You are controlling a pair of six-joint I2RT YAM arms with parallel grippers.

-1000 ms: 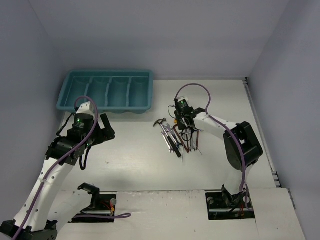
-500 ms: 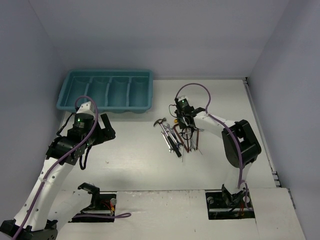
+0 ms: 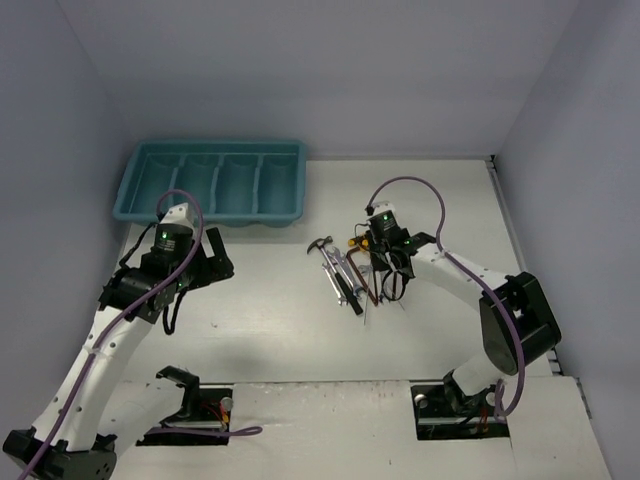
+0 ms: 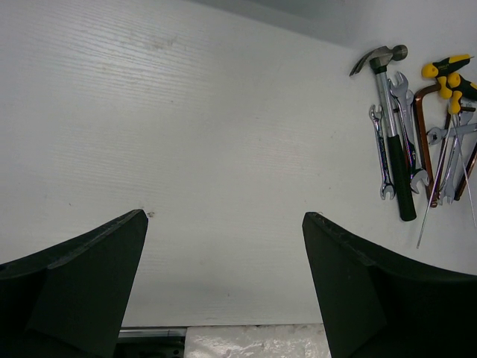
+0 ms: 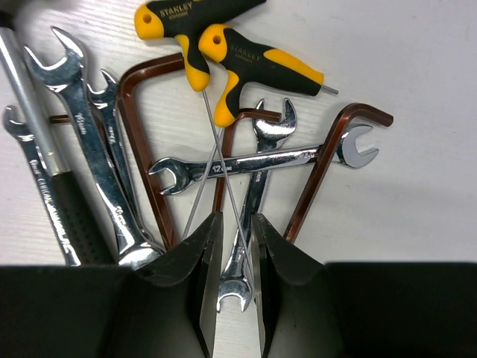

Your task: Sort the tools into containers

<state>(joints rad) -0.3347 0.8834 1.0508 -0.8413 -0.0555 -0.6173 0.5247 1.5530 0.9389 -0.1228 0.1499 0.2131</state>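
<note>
The tools lie in one pile (image 3: 355, 272) right of the table's middle. In the right wrist view I see silver wrenches (image 5: 89, 149), a hammer's dark handle (image 5: 45, 209), two yellow-and-black T-handle keys (image 5: 223, 45) and dark red L-shaped keys (image 5: 141, 149). My right gripper (image 5: 232, 224) is just above the pile (image 3: 388, 283), with its jaws slightly open and empty over the lower end of an upright silver wrench (image 5: 256, 195) and a thin steel shaft. My left gripper (image 4: 223, 216) is wide open and empty above bare table (image 3: 205, 270). The teal tray (image 3: 215, 216) stands at the back left, with nothing in its four compartments.
The left wrist view shows the pile at its far right, with the hammer (image 4: 395, 142) nearest. Grey walls close in the table on three sides. The arm bases and cable cut-outs (image 3: 195, 410) sit at the near edge.
My right arm's elbow has swung out to the right and its wrist has shifted a little right and down over the pile. My left arm has shifted slightly.
</note>
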